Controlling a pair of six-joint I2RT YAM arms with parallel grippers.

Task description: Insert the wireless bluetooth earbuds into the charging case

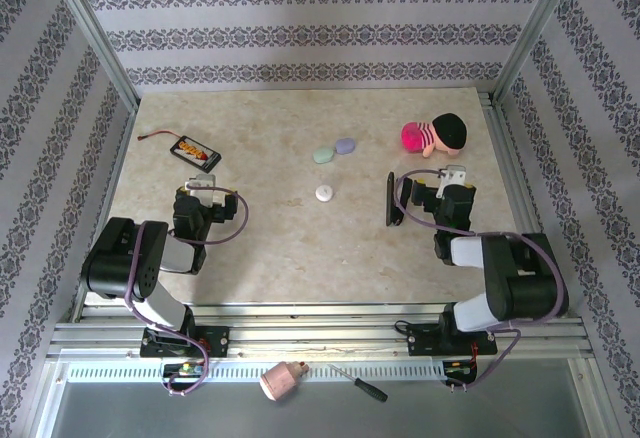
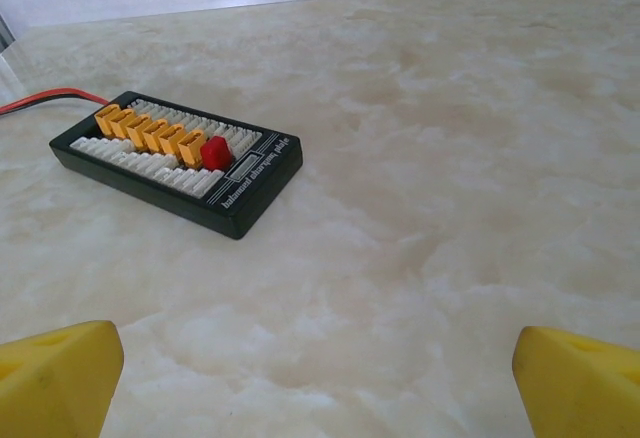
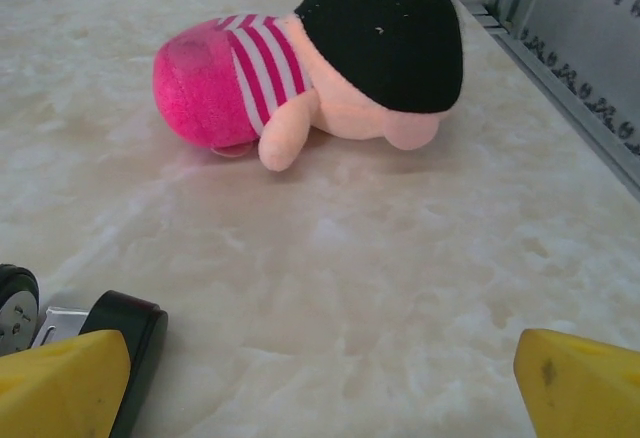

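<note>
While the left fingers and right fingers are both standing wide open and holding nothing, the green case is lying against the lilac case mid-table, with the white case sitting apart, nearer the arms. Earbuds are proving too small to make out. The frame edge is cutting off a black object beside the right fingers.

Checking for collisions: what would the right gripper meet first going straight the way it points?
Most likely the plush doll lying dead ahead of the right gripper; only bare table lies between, though depth is unclear.
</note>
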